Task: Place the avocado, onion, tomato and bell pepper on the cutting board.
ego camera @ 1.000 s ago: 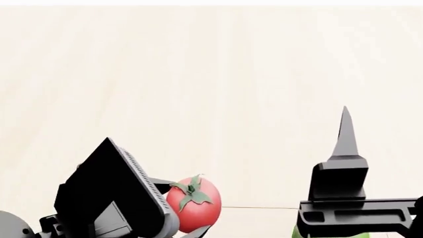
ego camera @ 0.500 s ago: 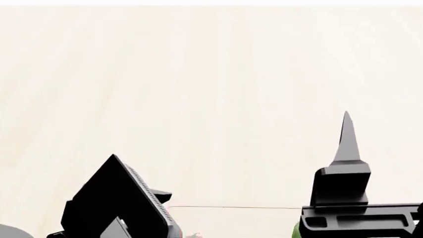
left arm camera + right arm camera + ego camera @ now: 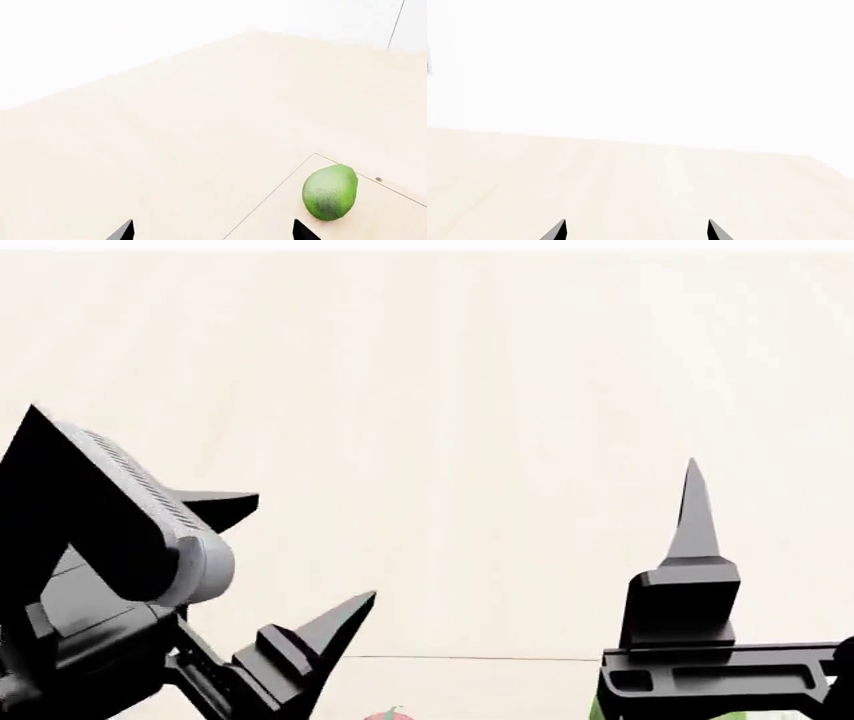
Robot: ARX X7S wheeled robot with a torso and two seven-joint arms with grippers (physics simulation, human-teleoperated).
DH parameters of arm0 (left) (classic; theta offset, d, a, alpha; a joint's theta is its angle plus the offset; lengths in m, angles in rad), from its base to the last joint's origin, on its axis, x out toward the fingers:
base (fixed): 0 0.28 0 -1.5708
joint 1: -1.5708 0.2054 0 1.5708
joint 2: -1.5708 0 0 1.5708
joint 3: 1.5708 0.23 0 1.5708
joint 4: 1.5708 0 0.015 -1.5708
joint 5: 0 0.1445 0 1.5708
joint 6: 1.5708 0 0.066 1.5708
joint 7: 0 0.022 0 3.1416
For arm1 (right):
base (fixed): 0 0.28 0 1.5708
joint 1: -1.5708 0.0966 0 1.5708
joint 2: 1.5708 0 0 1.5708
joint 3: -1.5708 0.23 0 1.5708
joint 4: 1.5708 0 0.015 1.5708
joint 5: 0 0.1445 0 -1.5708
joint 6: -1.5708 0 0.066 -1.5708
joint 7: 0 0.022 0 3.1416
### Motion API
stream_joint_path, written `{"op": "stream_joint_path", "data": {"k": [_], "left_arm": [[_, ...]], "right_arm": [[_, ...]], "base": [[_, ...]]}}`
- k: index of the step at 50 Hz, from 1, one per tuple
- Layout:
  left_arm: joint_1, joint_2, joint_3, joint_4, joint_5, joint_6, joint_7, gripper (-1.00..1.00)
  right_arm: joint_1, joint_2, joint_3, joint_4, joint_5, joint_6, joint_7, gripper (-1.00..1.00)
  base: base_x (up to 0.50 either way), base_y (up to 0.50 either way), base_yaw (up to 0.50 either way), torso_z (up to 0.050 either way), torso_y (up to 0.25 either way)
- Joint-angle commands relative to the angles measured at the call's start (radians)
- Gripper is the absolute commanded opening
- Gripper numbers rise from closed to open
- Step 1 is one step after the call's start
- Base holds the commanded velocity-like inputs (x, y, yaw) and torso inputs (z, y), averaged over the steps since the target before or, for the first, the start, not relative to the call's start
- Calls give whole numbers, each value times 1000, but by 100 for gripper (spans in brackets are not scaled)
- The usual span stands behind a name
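The avocado (image 3: 329, 192) lies on the cutting board (image 3: 380, 220) near its corner, beside the board's small dark dot. My left gripper (image 3: 212, 231) is open and empty, its fingertips straddling the board's edge. In the head view it (image 3: 310, 550) hangs raised at the left. Only the top of the tomato (image 3: 387, 714) peeks in at the bottom edge, on the cutting board (image 3: 467, 690). My right gripper (image 3: 635, 231) is open and empty; one of its fingers (image 3: 694, 530) points up at the right. A green sliver (image 3: 595, 708) shows under that arm. The onion and bell pepper are out of view.
The pale wooden tabletop (image 3: 441, 420) stretches away from the board toward a white wall (image 3: 640, 60). Its far edge (image 3: 133, 75) shows in the left wrist view.
My left gripper went down with the tomato, let it go, and has risen up and to the left, open. The tomato now sits lower, almost out of view. The right arm barely moved.
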Motion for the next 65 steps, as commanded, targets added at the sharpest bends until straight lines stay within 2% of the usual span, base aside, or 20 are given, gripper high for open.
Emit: {"op": "stream_joint_path", "data": {"k": [1,7,10,22,29,31,35,39,46,65], "left_arm": [[-163,-208,-65,79,-20,19,-53,100],[-182,-369,-55,152,36,4,-163,100],[-133,-432,-39,180,90,40,-223,100],[-91,-566,4,276,163,-22,-358,100],[-116,-686,7,390,169,-122,-445,100],[-119,-732,-3,402,190,-113,-460,100],[-118,-795,-20,402,205,-110,-468,100],[-85,-793,0,402,273,-67,-489,100],[-61,-763,7,398,293,-25,-505,100],[-45,-718,-19,360,271,-1,-490,100]], "right_arm": [[81,-71,-27,28,-48,41,-16,100],[104,-100,-47,40,-65,61,-25,100],[95,-112,-49,46,-86,64,-38,100],[50,-141,-53,63,-142,69,-86,100],[50,-153,-57,60,-140,71,-95,100],[15,-168,-33,59,-150,37,-121,100],[57,-188,-71,48,-170,83,-116,100],[46,-195,-73,46,-213,93,-124,100],[56,-195,-70,51,-227,100,-127,100],[148,-232,-117,77,-231,158,-124,100]], "base": [[0,0,0,0,0],[0,0,0,0,0],[0,0,0,0,0],[0,0,0,0,0],[0,0,0,0,0],[0,0,0,0,0],[0,0,0,0,0],[0,0,0,0,0],[0,424,0,0,0],[0,500,0,0,0]]}}
